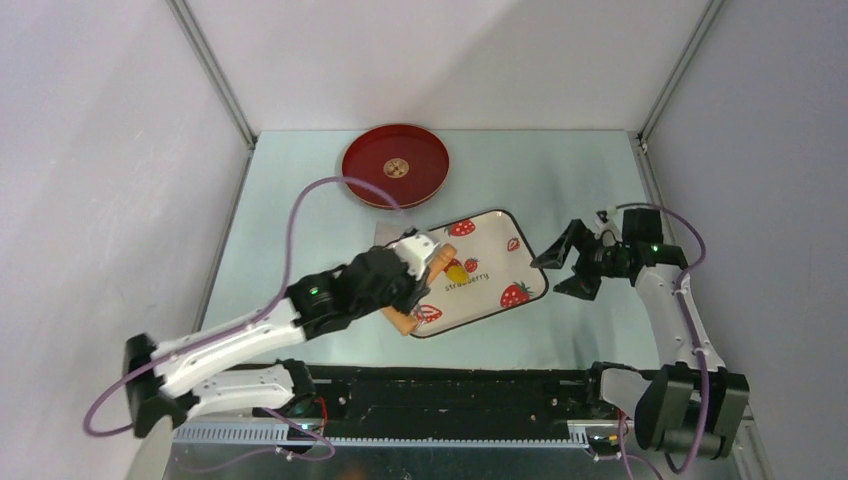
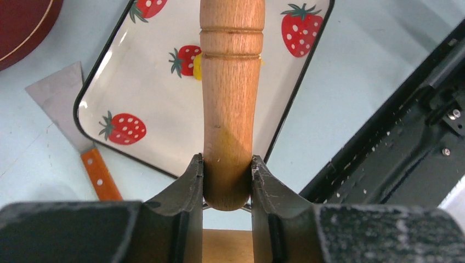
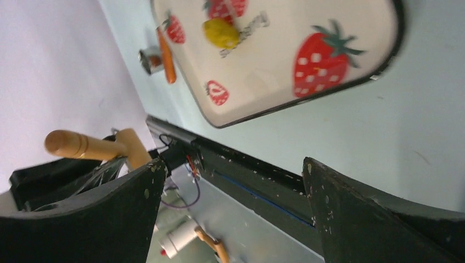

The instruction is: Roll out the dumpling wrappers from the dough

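- Overhead, a pale blue-green table (image 1: pixel 560 170) sits boxed in by plain white walls (image 1: pixel 440 60), with metal frame posts (image 1: pixel 215 70) rising at the far corners.
- A strawberry tray (image 1: pixel 490 245) lies mid-table; a round red tray (image 1: pixel 365 170) is farther back and to the left.
- The dough (image 3: pixel 221 33), a small yellow lump, rests on the strawberry tray, left of its middle.
- A scraper (image 2: pixel 60 93) lies on the table at the tray's left edge.
- The left gripper (image 2: pixel 227 161) is clamped narrowly on the wooden roller (image 2: pixel 230 98), which reaches over the dough.
- The right gripper (image 3: pixel 230 164) holds nothing, jaws spread wide, right of the tray.
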